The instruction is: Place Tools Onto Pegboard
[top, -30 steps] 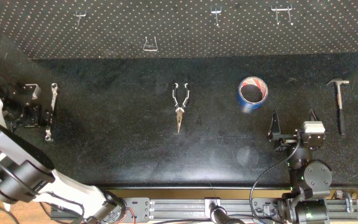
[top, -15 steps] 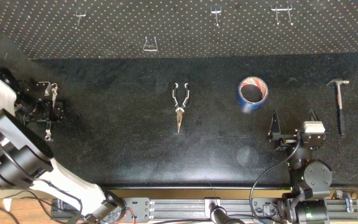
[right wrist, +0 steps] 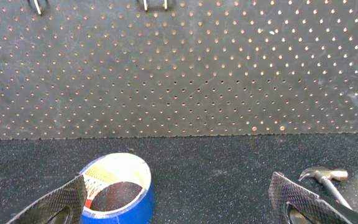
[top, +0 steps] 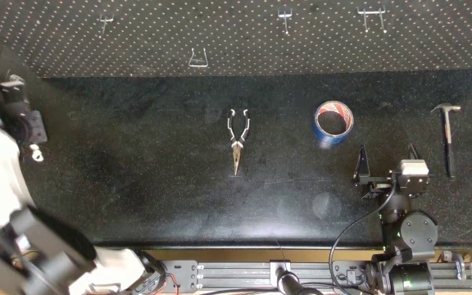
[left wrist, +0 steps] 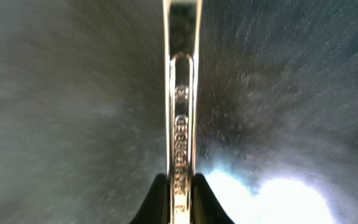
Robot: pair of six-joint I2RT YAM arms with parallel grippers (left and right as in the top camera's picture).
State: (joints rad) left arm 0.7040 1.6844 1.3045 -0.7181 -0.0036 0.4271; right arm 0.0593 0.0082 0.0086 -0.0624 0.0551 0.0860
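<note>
- At the far left, the left tool (left wrist: 180, 190) is clamped tight on the wrench (left wrist: 182, 93), pinching its slim shank.
- So narrow a hold could let the wrench swivel or slip, and its ring might then miss the hook (top: 106, 22) on the pegboard (top: 220, 37).
- Pliers (top: 237, 139), tape roll (top: 333, 121) and hammer (top: 447, 139) lie on the counter (top: 154, 180).
- The right tool (top: 386, 157) gapes wide and empty, nearside of the tape roll.
</note>
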